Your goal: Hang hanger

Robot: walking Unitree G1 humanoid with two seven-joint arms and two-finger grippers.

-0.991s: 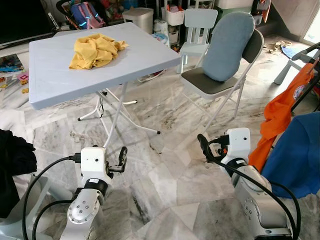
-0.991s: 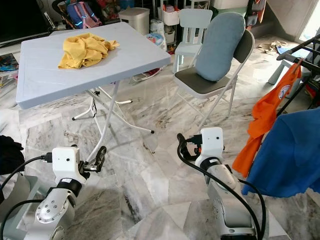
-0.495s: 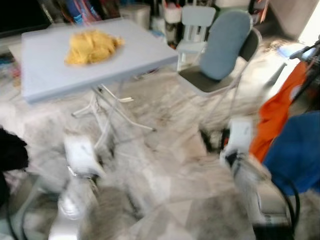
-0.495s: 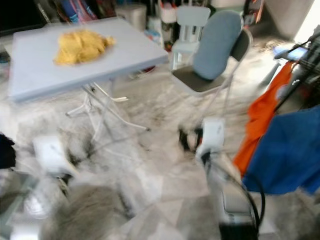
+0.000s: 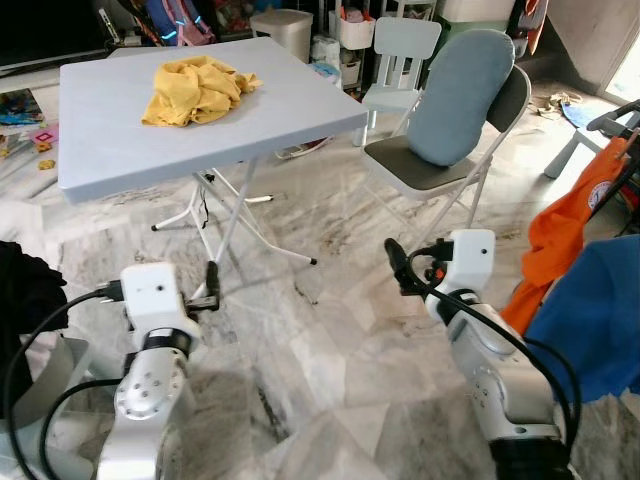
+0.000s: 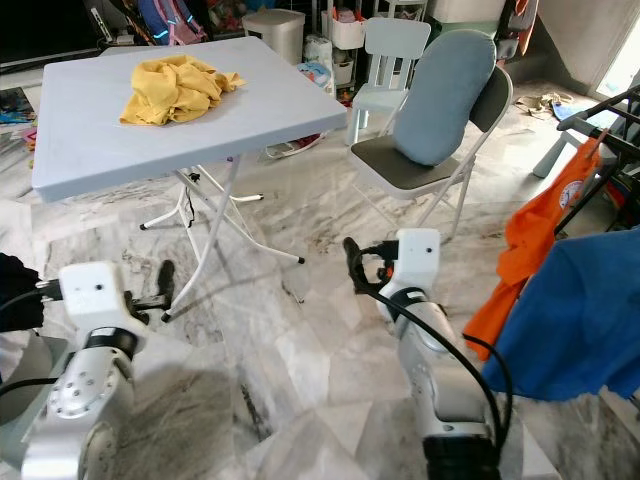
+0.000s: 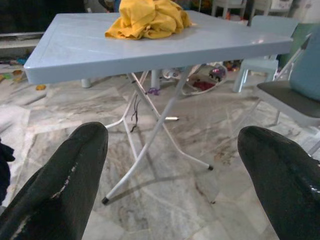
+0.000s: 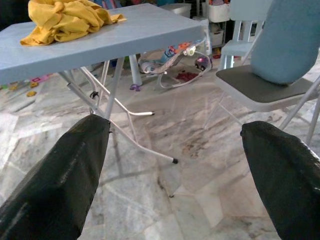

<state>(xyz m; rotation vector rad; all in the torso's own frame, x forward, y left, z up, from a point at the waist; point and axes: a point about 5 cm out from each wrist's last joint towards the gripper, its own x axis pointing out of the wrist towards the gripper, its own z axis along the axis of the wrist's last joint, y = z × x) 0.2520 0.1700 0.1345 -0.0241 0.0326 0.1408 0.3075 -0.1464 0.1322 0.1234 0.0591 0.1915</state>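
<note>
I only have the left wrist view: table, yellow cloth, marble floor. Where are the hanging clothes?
Observer: To the robot's right, an orange garment hangs from a dark rack.
Operator: Anything next to it?
Observer: A blue garment hangs nearer the robot, overlapping the orange one's lower edge.
Operator: Is the right pincer holding a hanger?
Observer: No. The right pincer is open and holds nothing, low over the floor.

Bright, even daylight; sharp focus.
</note>
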